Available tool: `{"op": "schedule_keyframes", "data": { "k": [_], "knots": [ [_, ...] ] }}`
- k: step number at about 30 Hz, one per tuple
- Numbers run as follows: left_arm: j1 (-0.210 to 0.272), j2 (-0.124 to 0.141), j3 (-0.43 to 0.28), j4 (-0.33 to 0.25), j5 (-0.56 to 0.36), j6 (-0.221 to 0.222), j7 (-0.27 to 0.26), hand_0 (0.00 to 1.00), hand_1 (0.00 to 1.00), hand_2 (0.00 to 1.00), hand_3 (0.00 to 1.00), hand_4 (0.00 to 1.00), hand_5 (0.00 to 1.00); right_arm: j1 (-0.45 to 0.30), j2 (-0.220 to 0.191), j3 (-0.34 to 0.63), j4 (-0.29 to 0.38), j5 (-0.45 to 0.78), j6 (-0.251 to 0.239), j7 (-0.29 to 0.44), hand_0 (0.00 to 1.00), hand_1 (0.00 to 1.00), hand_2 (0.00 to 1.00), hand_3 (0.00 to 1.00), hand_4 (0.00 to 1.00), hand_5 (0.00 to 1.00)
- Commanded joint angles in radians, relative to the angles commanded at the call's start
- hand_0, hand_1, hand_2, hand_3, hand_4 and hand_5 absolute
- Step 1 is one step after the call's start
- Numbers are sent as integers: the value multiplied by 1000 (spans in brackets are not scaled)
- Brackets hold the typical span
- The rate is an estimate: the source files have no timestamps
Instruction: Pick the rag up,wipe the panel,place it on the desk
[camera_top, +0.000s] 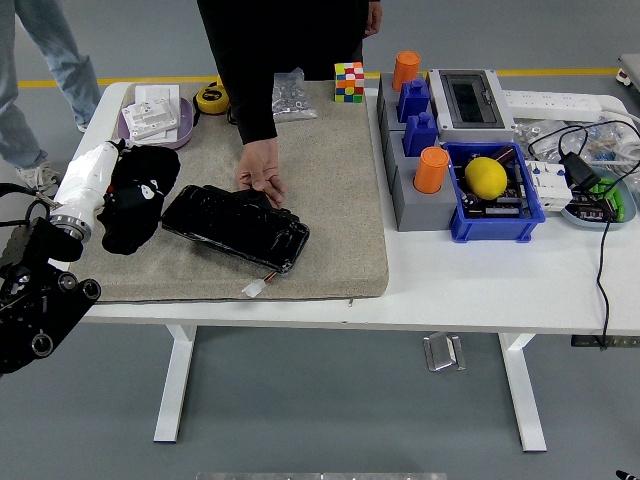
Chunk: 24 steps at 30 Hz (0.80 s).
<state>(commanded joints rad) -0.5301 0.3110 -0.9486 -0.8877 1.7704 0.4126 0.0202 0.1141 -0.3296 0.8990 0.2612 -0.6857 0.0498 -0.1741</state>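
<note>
White left hand (135, 200) beside panel (236, 227), fingers around rag (150, 168).

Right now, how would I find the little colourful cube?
Look at the big beige felt mat on the white table. At its far edge, right of a clear plastic bag, stands the small puzzle cube. Only it is chequered in many bright colours.

Bright, even overhead light; shadows are soft and short. The glossy black panel (236, 226) shows small glints. Focus is sharp throughout, with no visible blur.
</note>
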Motion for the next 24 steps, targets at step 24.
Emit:
{"op": "schedule_keyframes", "data": {
  "k": [24],
  "knots": [
    [-22, -33, 202, -48, -38, -13, 20, 229, 227, 494, 362, 285, 2, -6, -9, -6, 0, 2, 4, 0, 721, 618, 667, 577, 964, 534]
  ]
}}
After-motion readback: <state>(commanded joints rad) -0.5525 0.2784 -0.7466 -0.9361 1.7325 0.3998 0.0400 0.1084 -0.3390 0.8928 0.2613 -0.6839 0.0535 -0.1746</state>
